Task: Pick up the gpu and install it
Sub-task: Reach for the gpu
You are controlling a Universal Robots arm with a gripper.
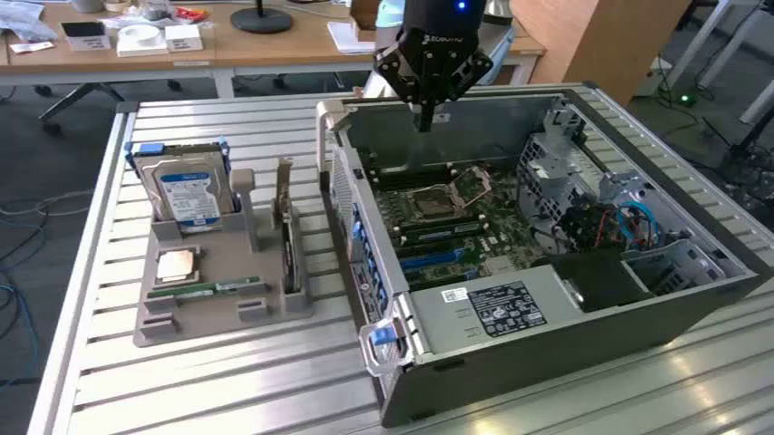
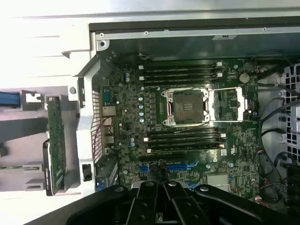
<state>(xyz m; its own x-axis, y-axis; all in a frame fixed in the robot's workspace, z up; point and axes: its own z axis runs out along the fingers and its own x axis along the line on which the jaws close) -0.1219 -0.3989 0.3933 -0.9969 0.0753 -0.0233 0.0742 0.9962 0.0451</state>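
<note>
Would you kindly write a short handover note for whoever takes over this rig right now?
The hand is shut and empty. It hangs above the far end of the open dark grey computer case, over its green motherboard.
The gpu, a thin green circuit card with a silver end bracket, stands on edge in the grey plastic parts holder. The holder sits beside the case, on the exterior view's left, apart from the hand.
Done: nothing yet; the card is not picked up.
Left: the pick-up and the installation.
</note>
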